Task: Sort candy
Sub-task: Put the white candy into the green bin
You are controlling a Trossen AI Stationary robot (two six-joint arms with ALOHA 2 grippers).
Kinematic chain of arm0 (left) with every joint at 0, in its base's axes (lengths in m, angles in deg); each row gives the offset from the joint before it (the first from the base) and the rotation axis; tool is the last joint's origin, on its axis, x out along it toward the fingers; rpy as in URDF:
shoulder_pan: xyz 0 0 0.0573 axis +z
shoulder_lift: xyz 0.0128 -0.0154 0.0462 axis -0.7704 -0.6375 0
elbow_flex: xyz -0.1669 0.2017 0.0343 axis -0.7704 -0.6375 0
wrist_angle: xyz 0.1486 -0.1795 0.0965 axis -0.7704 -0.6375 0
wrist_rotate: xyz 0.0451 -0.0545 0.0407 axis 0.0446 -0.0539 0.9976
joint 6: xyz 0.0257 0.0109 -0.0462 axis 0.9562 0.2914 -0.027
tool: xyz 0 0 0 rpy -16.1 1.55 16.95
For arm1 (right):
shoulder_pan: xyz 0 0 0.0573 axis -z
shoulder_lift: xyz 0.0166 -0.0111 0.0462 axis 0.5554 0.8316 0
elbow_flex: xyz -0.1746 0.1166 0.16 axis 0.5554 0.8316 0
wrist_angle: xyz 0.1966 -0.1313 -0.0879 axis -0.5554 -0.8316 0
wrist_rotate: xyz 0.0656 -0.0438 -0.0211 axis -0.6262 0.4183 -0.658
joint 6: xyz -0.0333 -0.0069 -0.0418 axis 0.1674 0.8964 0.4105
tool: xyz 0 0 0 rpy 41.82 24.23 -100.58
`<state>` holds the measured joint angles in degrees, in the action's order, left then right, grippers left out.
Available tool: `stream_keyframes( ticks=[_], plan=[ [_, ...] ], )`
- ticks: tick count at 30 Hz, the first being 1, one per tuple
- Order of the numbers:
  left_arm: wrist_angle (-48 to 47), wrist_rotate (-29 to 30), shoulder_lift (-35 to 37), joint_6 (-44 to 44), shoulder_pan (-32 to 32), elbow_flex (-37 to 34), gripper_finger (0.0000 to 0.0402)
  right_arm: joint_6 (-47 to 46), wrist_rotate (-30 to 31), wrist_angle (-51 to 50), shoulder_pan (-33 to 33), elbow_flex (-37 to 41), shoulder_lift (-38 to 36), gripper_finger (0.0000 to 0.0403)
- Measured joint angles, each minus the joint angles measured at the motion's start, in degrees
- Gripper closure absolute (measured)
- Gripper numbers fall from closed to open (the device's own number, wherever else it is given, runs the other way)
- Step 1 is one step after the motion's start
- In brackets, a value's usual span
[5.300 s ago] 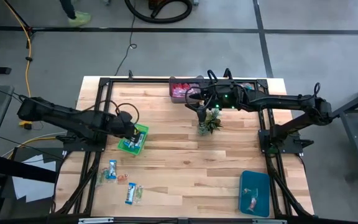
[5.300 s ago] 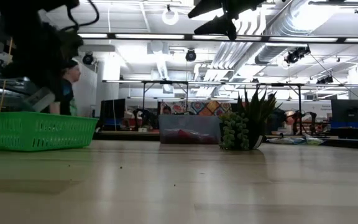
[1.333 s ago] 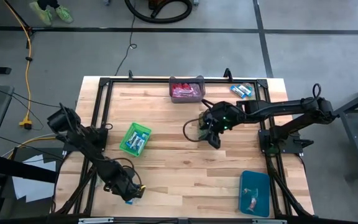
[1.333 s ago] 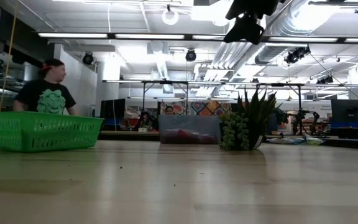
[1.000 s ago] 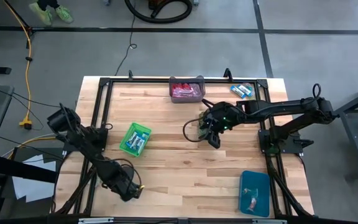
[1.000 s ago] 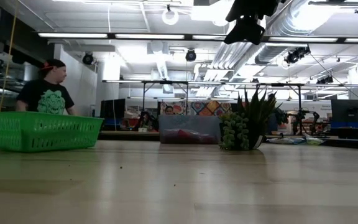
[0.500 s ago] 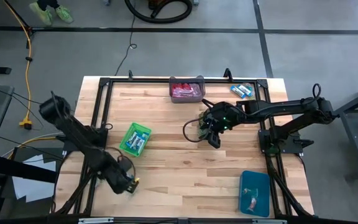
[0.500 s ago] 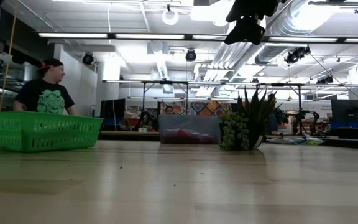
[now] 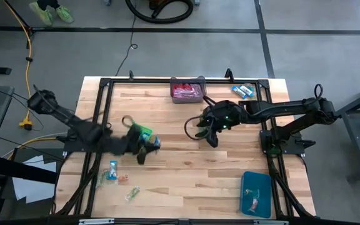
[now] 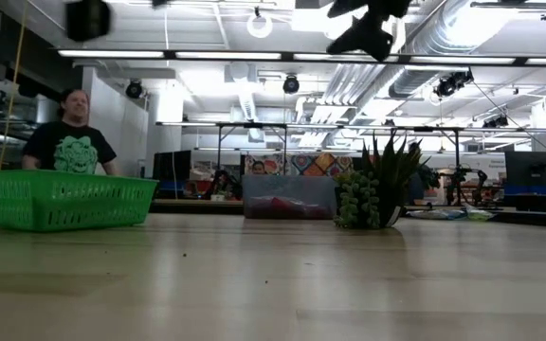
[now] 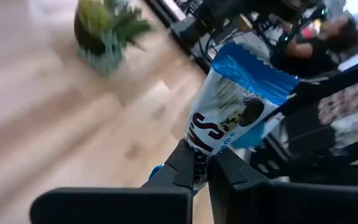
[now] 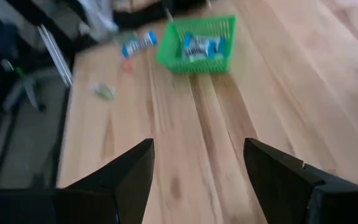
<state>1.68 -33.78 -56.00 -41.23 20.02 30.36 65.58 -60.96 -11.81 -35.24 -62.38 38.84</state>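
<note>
My left gripper [image 9: 147, 149] is above the table beside the green basket [image 9: 141, 132], shut on a blue-and-white candy [image 11: 235, 102]. More blue-and-white candy lies inside the basket [image 12: 197, 43]. Four loose candies lie flat on the table near the near-left corner: a blue-and-white one [image 9: 112, 170], a small reddish one [image 9: 124, 179] and two greenish ones [image 9: 132, 194]. My right gripper [image 9: 209, 134] hangs open [image 12: 197, 180] over the middle of the table, above the small spiky plant [image 10: 373, 189]. My left gripper pinches the blue-and-white candy between its two fingers [image 11: 185, 163] by one end of the wrapper [image 11: 199, 149]. The rest of the wrapper sticks out past the fingertips. The candy is lifted clear of the table.
A clear bin of red candy [image 9: 187, 91] stands at the far edge, and a blue bin [image 9: 255, 194] near the near-right corner. Some blue-and-white candies [image 9: 242, 91] lie at the far-right edge. A person [image 10: 69, 142] stands beyond the table. Bare wood lies between plant and blue bin.
My left gripper has risen from the near-left corner and swung fast toward the far edge and the right, up to the green basket, carrying the blue-and-white candy clear of the table. The other loose candies stayed where they lay. My right gripper has moved toward the near edge and a little lower.
</note>
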Motion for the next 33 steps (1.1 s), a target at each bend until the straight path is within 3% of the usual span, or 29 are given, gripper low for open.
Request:
stream_keyframes(
  ticks=[5,10,15,18,22,26,33],
  plan=[
    [-2.72,-15.14,3.27,13.44,13.00,0.00,0.0401,-4.52,0.01,6.23,0.71,0.00,0.00,0.0159],
    [-14.73,-25.32,7.62,16.97,21.08,0.11,0.0401,-10.23,4.06,6.94,0.76,0.00,0.00,0.0159],
    [-39.56,-25.32,10.93,6.25,22.33,0.08,0.0401,-14.31,9.29,5.76,0.76,0.00,0.00,0.0159],
    [-48.02,-23.16,10.95,-2.34,19.93,0.00,0.0401,-14.51,10.85,5.76,0.76,0.00,0.00,0.0159],
    [-46.47,-17.69,9.78,-13.76,16.02,-0.55,0.0401,-12.85,11.50,5.75,1.16,0.00,0.02,0.0159],
    [-43.39,-17.13,6.84,-22.49,13.05,-2.72,0.0401,-10.92,11.47,5.55,1.62,0.00,0.02,0.0159],
    [-44.19,-17.95,-1.25,-27.42,12.61,-3.26,0.0401,-7.69,11.43,4.44,1.99,0.00,0.02,0.0159]
  ],
)
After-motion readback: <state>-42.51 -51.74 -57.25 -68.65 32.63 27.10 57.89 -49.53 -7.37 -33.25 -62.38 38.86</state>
